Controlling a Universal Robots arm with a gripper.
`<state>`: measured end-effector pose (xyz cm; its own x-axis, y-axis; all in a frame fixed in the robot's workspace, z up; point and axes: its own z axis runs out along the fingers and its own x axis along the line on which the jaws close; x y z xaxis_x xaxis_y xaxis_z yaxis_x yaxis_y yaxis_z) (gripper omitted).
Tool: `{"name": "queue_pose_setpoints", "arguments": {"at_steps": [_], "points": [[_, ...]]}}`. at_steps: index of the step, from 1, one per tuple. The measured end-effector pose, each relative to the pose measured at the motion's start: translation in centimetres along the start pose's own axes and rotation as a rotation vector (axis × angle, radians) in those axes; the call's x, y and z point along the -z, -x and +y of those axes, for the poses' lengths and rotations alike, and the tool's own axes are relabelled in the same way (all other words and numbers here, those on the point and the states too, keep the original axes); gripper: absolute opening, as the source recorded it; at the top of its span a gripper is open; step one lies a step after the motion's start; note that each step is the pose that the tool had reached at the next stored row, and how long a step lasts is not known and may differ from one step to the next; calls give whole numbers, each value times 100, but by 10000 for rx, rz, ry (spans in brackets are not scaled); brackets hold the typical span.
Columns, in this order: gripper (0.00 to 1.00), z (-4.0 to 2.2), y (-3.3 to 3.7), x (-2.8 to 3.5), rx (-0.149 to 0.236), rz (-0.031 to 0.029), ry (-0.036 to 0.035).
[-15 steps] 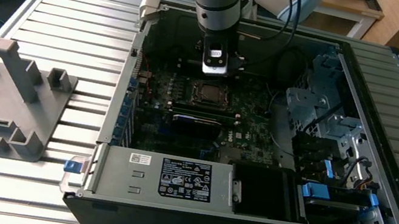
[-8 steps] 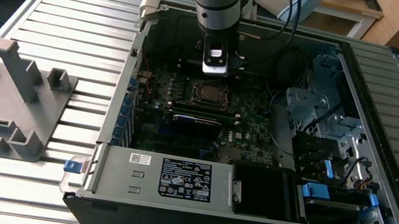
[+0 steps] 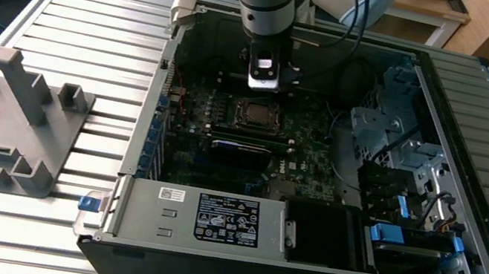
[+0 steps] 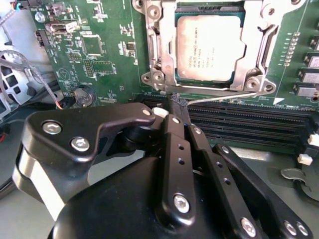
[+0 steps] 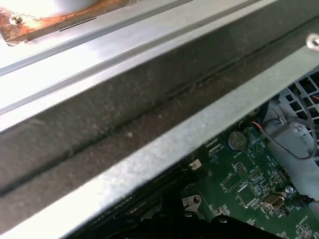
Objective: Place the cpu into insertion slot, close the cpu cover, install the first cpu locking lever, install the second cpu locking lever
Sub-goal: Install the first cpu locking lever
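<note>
The cpu point(image 4: 209, 47), a dull silver square, lies flat in the insertion slot point(image 3: 254, 114) on the green motherboard inside the open computer case. Flat over the chip's edges lies the cpu cover point(image 4: 155, 45), a silvery frame with a square window. A thin wire locking lever point(image 4: 224, 96) runs along the socket's near side. My gripper point(image 4: 178, 103) is shut, and its black fingertips touch the lever's free end. In the exterior view the gripper point(image 3: 264, 82) hangs just behind the socket.
Long black memory slots point(image 4: 249, 127) lie beside the lever. A labelled silver power-supply box point(image 3: 210, 218) and blue-tabbed drive bays point(image 3: 408, 237) fill the case's front. The case's metal rim point(image 5: 149, 99) is close to the wrist. A grey fixture point(image 3: 1, 117) stands at the exterior view's left.
</note>
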<state>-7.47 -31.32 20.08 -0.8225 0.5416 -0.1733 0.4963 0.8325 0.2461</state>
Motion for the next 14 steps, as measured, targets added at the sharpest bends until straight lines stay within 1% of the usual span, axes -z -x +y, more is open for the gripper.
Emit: {"name": "queue_pose_setpoints", "arguments": {"at_steps": [12, 13, 14], "points": [[11, -7, -40, 8, 1, 1, 1], [11, -20, -99, 16, -1, 0, 1], [11, -19, -99, 16, -2, 0, 3]]}}
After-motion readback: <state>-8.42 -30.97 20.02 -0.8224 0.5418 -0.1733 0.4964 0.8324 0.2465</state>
